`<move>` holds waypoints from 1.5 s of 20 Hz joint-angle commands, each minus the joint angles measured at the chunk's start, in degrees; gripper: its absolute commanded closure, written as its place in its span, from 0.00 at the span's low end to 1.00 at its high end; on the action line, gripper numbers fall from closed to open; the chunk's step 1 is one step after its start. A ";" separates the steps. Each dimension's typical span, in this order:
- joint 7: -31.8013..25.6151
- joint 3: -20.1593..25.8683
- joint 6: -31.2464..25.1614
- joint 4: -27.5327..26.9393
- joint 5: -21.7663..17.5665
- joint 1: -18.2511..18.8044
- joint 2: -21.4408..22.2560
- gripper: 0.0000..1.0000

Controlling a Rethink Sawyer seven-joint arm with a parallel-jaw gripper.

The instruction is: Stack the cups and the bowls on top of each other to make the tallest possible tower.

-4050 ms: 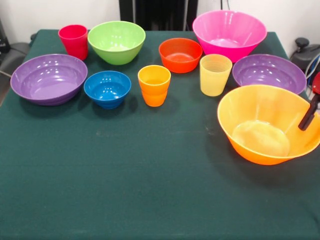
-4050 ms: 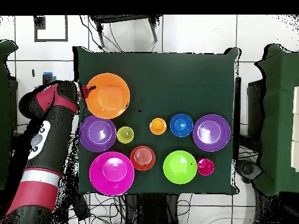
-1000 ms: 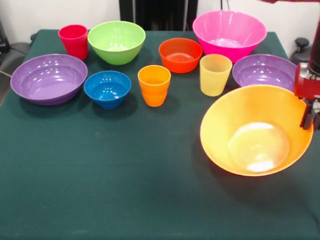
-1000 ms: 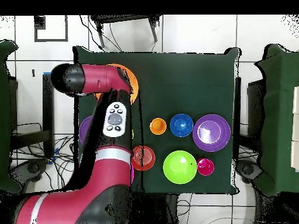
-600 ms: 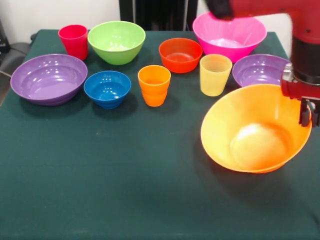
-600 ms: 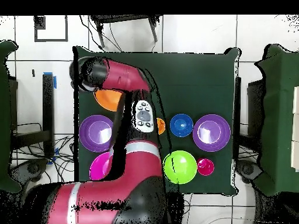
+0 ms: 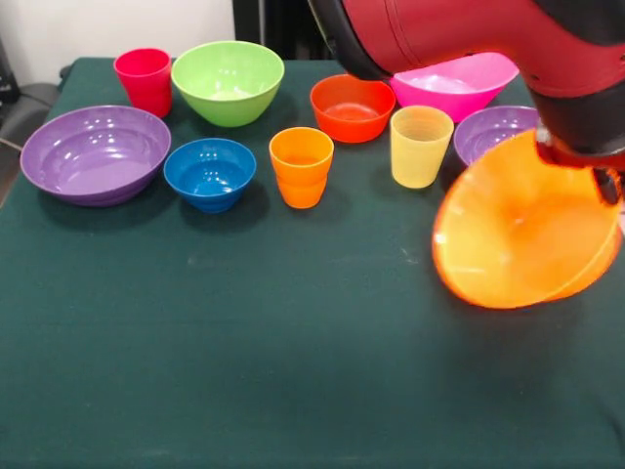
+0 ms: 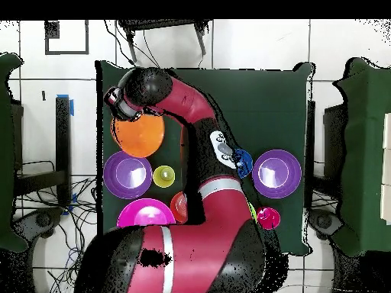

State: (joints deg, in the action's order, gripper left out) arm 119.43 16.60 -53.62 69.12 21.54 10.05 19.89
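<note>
Hand [image 7: 583, 156] up at the right side of the bench, clamped on the rim of the big yellow-orange bowl [image 7: 527, 234], which hangs tilted with its mouth turned toward the near left, clear of the cloth. My read: this bowl is going down as the base, so it wants levelling first, then a flat landing on the open green cloth in front, well apart from the row, so nothing gets knocked.

Behind it stands that row: 1 purple bowl [image 7: 96, 154] far left, blue bowl [image 7: 209, 173], orange cup [image 7: 302, 166], yellow cup [image 7: 421, 146], another purple bowl [image 7: 491, 130] just past the hand. Further back are the red-pink cup [image 7: 144, 80], green bowl [image 7: 228, 81], orange-red bowl [image 7: 352, 106] and pink bowl [image 7: 455, 85].

Dark green cloth covers the bench [image 7: 293, 371]; the floor [image 8: 336, 46] is pale tile, with cables [image 8: 72, 206] at 1 side.
</note>
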 commanded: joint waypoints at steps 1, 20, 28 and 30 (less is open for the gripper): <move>-9.04 17.05 -11.12 10.81 5.71 2.80 3.22 1.00; -26.12 38.53 -31.92 -9.12 7.59 9.13 -22.92 1.00; -25.37 37.43 -47.84 -33.43 2.29 3.59 -33.23 1.00; -22.99 37.71 -49.61 -36.43 1.83 3.08 -34.55 1.00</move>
State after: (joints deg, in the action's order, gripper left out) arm 108.53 52.19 -91.96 49.85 26.50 15.29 -7.70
